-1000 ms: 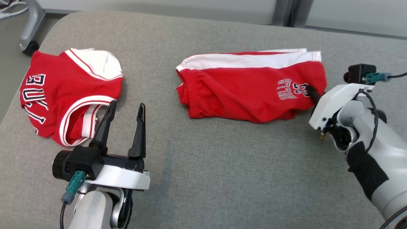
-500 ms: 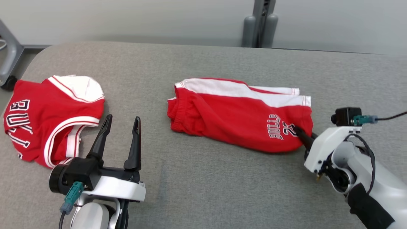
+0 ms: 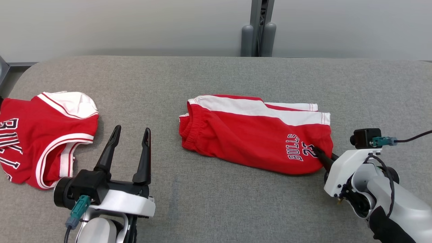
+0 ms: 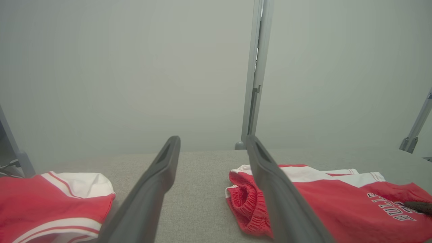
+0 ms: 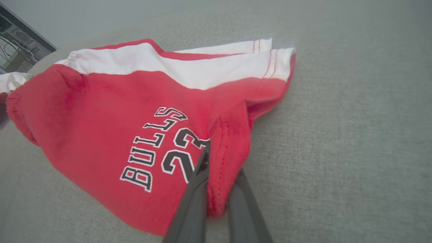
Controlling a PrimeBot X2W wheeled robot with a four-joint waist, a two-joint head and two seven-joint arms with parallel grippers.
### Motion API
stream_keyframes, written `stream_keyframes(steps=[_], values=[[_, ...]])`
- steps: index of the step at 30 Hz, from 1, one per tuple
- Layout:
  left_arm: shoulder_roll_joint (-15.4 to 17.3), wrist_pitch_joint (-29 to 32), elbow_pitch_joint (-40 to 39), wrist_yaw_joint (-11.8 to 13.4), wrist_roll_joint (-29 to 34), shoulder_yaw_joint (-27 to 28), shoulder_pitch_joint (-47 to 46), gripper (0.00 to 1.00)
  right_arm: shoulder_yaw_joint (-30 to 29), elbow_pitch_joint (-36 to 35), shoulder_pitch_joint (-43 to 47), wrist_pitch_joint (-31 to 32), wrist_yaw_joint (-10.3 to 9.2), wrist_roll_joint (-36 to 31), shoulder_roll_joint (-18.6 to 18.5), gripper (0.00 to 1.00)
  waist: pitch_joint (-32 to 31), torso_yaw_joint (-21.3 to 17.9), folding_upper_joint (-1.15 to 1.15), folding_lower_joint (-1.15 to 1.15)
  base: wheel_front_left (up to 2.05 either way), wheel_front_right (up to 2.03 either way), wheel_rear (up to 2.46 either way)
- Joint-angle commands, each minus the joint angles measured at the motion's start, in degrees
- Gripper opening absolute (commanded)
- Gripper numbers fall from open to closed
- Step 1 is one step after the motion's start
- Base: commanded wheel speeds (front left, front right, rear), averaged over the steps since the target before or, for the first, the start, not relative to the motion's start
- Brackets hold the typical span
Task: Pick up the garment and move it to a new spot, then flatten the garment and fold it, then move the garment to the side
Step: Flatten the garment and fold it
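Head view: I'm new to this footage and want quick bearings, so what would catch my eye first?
The red shorts printed BULLS 23 lie mid-table on the grey surface, with the right gripper shut on their hem at the near right corner. A red and white jersey lies crumpled at the left edge, and the left gripper hovers open just right of it, holding nothing.

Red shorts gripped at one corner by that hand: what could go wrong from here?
1. The right hand pinches only a small fold at the hem of the red Bulls shorts; a tug could pull it free.
2. Dragged by that one corner over the grey fabric surface, the shorts may bunch or unfold.
3. The left hand, open beside the red jersey, might snag it if it swings across.
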Motion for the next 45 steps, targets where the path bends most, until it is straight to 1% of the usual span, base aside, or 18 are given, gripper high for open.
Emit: stream_keyframes(steps=[1, 4, 5, 6, 7, 12, 15, 19, 22, 23, 28, 31, 35, 40, 45], values=[[0.22, -0.21, 0.13, -0.38, -0.09, 0.05, -0.26, 1.0, 0.36, 0.98, -0.93, -0.98, 0.0, -0.85, -0.46, 0.0, -0.09, 0.18, 0.0, 0.0, 0.0, 0.0, 0.0], [0.22, -0.21, 0.23, -0.31, -0.24, 0.0, 0.01, 1.0, 0.62, 2.97, -0.91, -2.04, 0.0, -0.32, 0.33, 0.0, -0.45, 0.45, 0.0, 0.0, 0.0, 0.0, 0.0], [0.21, -0.21, 0.18, -0.22, -0.28, 0.04, 0.17, 1.0, 0.85, 3.61, -0.85, -2.12, 0.0, -0.39, 0.5, 0.19, -0.65, 0.53, 0.0, 0.0, 0.0, 0.0, 0.0], [0.22, -0.21, 0.15, -0.17, -0.34, 0.13, 0.38, 1.0, 1.01, 4.07, -0.72, -2.33, 0.0, -0.25, 0.69, 0.52, -0.87, 0.58, 0.0, 0.0, 0.0, 0.0, 0.0], [0.21, -0.21, 0.13, -0.12, -0.33, 0.25, 0.65, 1.0, 1.12, 4.47, -0.67, -2.89, 0.0, -0.22, 0.74, 1.0, -1.1, 0.56, 0.0, 0.0, 0.0, 0.0, 0.0], [0.21, -0.21, -0.17, 0.01, -0.08, 0.92, 1.63, 1.0, 1.69, 5.09, -0.61, -7.0, 0.0, -0.88, 0.36, 1.0, -2.11, 0.0, 0.0, 0.0, 0.0, 0.0, 0.0], [0.21, -0.21, -0.35, 0.08, 0.08, 1.55, 2.28, 1.0, 1.92, 3.96, -0.47, -10.21, 0.0, -1.74, -0.1, 1.0, -2.9, -0.64, 0.0, 0.0, 0.0, 0.0, 0.0], [0.2, -0.21, -0.75, 0.1, 0.15, 2.4, 3.52, 1.0, 0.19, 1.54, 0.16, -12.03, 0.0, -4.02, -1.34, 1.0, -4.14, -1.59, 0.0, 0.0, 0.0, 0.0, 0.0], [0.21, -0.21, -1.19, 0.17, 0.3, 3.27, 4.47, 1.0, -6.18, -3.17, 1.19, -11.99, 0.0, -8.61, -2.48, 1.0, -4.78, -2.44, 0.0, 0.0, 0.0, 0.0, 0.0], [0.21, -0.21, -1.19, 0.17, 0.3, 3.27, 4.47, 1.0, -6.18, -3.17, 1.19, -11.99, 0.0, -8.61, -2.48, 1.0, -4.78, -2.44, 0.0, 0.0, 0.0, 0.0, 0.0], [0.2, -0.21, -1.37, 0.06, 0.68, 4.44, 6.15, 1.0, -18.97, -11.48, 7.13, -11.91, 0.01, -18.77, -2.69, 1.0, -5.86, -3.33, 0.0, 0.0, 0.0, 0.0, 0.0], [0.22, -0.21, -1.5, 0.26, 1.47, 5.28, 7.07, 1.0, -26.28, -16.13, 11.92, -11.91, 0.01, -26.33, -1.85, 1.0, -6.26, -3.6, 0.0, 0.0, 0.0, 0.0, 0.0], [0.23, -0.21, -1.91, 0.13, 2.57, 6.45, 8.14, 1.0, -34.62, -21.62, 17.75, -11.91, 0.0, -33.64, 0.49, 1.0, -6.74, -3.84, 0.0, 0.0, 0.0, 0.0, 0.0], [0.35, -0.21, -2.65, 0.82, 4.08, 7.29, 10.06, 1.0, -40.9, -26.36, 23.86, -11.92, 0.01, -39.5, 3.4, 1.0, -7.43, -4.12, 0.0, 0.0, 0.0, 0.0, 0.0], [1.28, -0.21, -2.5, 0.87, 5.6, 7.69, 11.84, 1.0, -44.55, -29.26, 28.3, -11.93, 0.01, -42.44, 5.3, 1.0, -7.98, -4.26, 0.0, 0.0, 0.0, 0.0, 0.0]])
